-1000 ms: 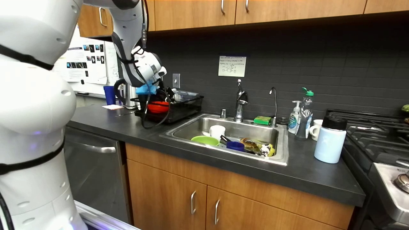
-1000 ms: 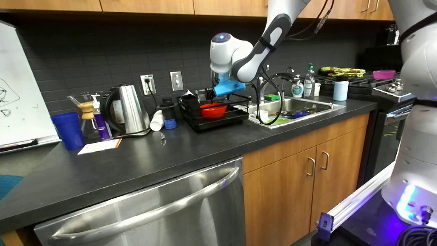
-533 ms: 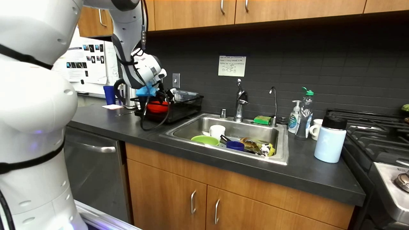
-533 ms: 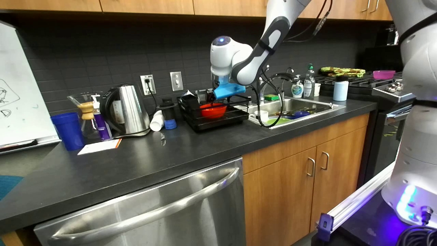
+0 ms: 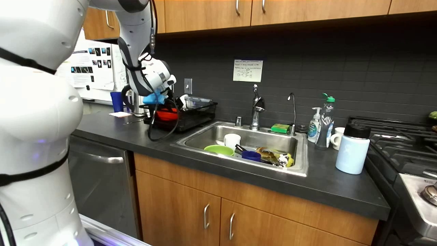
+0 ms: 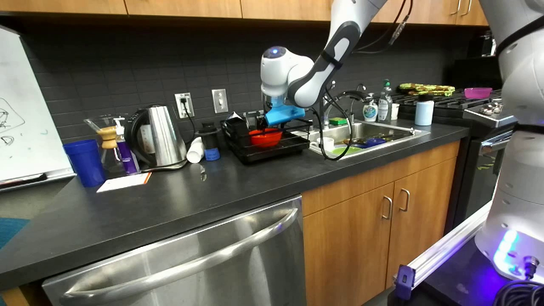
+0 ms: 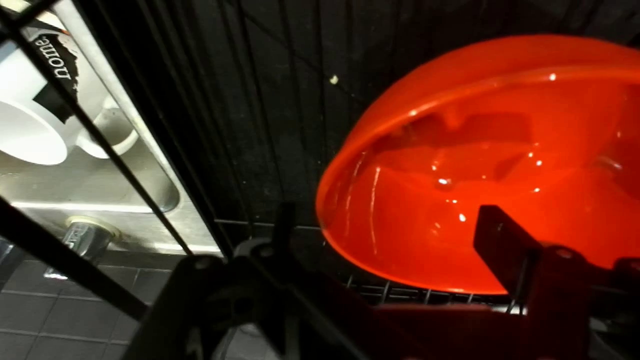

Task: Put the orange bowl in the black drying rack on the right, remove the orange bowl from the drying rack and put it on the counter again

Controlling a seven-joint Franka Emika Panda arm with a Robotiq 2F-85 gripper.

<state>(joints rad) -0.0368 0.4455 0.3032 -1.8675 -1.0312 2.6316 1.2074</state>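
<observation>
Counter (image 6: 170,212): smooth, dark grey slab; the orange bowl (image 6: 265,138) must return here.
Robot arm (image 6: 316,74): has dipped slightly in the last second, bowl unmoved; probably lining up the grasp for lifting out.
Black drying rack (image 6: 280,153): rectangular, thin-barred, left of the steel sink (image 5: 302,148).
Robotiq gripper (image 7: 387,222): fingers spread wide about the bowl's left rim in the wrist view, seemingly gripping nothing.
Orange bowl: in the rack; round, glossy, plastic-looking.

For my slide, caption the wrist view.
Glossy round orange bowl in black wire rack, open black gripper at its rim.
</observation>
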